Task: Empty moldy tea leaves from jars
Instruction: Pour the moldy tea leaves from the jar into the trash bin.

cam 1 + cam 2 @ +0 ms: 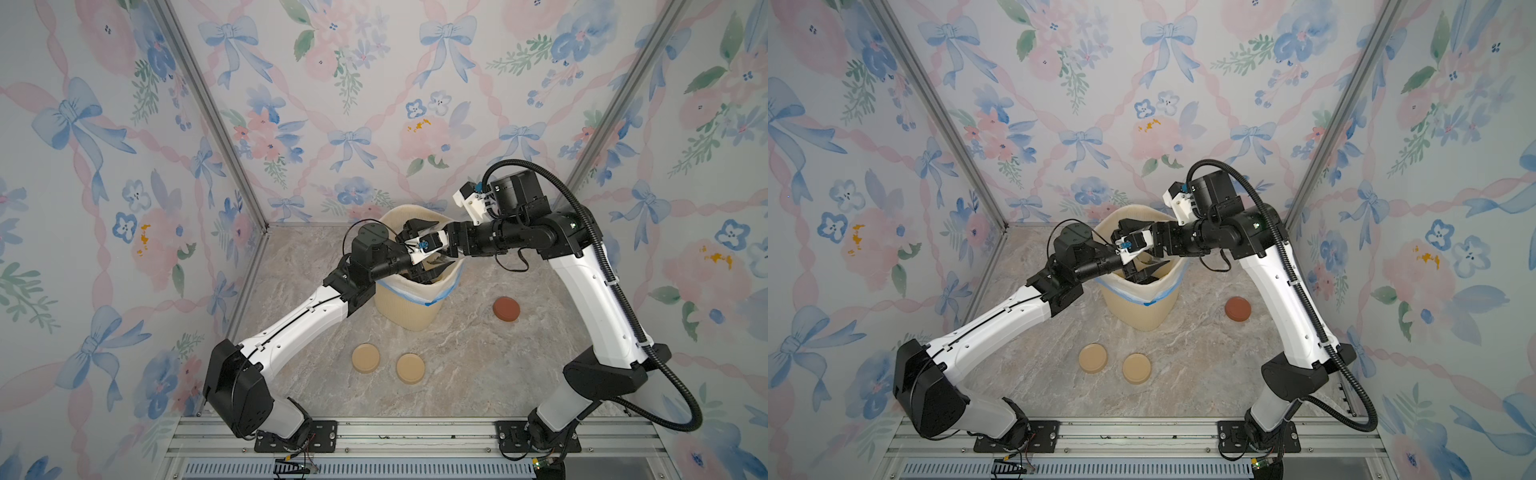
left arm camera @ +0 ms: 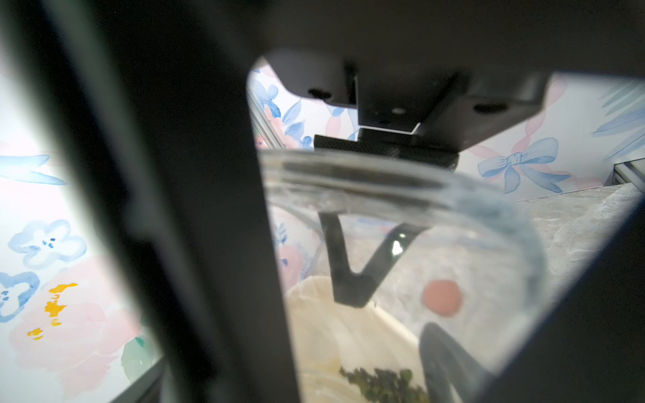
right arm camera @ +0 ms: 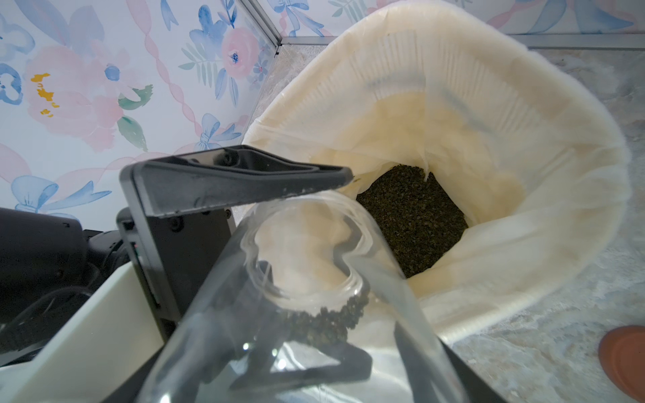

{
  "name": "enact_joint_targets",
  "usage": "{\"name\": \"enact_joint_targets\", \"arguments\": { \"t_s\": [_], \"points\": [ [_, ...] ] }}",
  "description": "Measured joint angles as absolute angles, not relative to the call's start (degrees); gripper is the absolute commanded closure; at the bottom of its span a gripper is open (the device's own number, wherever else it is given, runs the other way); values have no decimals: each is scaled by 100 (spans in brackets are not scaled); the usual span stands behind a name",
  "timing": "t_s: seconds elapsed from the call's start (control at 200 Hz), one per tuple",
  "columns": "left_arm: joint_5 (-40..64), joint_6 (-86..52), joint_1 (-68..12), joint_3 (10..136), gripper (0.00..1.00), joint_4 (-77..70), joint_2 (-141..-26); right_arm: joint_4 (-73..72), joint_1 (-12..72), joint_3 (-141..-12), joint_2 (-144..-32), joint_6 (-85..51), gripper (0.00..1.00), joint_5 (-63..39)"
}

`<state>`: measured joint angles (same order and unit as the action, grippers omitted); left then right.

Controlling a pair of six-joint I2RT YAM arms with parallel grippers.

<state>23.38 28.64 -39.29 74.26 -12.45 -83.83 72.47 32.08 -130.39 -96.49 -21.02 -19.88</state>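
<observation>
A clear glass jar (image 3: pixel 216 314) lies tilted, mouth down over the cream ribbed bin (image 1: pixel 409 309), with my right gripper (image 3: pixel 319 349) shut on its body. A small clump of moldy tea leaves (image 3: pixel 324 321) clings just inside the jar's rim. A larger dark heap (image 3: pixel 415 223) lies at the bottom of the bin's white liner. My left gripper (image 1: pixel 432 253) stands open, one black finger (image 3: pixel 244 178) above the jar's mouth end and the other below it, seen through the glass. In the left wrist view the jar (image 2: pixel 436 195) fills the space between the fingers. No other jars show.
Two tan lids (image 1: pixel 366 358) (image 1: pixel 410 368) lie flat on the marble floor in front of the bin. A reddish-brown lid (image 1: pixel 506 308) lies to the bin's right. Both arms cross above the bin's mouth. Floral walls close in on three sides.
</observation>
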Motion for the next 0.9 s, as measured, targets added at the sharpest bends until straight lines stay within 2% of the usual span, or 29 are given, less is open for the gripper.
{"name": "enact_joint_targets", "arguments": {
  "t_s": [0.605,0.69,0.76,0.8,0.9],
  "points": [
    [2388,2794,-3938,7216,2,-1455,-8368,7231,3205,-12811,-9614,-2012,39,-1905],
    [2410,2759,-3938,7192,10,-1455,-8361,7214,3203,-12766,-9594,-2001,38,-1894],
    [2449,2698,-3938,7177,30,-1448,-8361,7155,3183,-12691,-9546,-2003,37,-1874],
    [2471,2687,-3938,7164,37,-1450,-8357,7124,3168,-12658,-9518,-2034,36,-1844],
    [2486,2744,-3948,7155,40,-1461,-8350,7107,3135,-12604,-9465,-2064,33,-1813]
  ]
}}
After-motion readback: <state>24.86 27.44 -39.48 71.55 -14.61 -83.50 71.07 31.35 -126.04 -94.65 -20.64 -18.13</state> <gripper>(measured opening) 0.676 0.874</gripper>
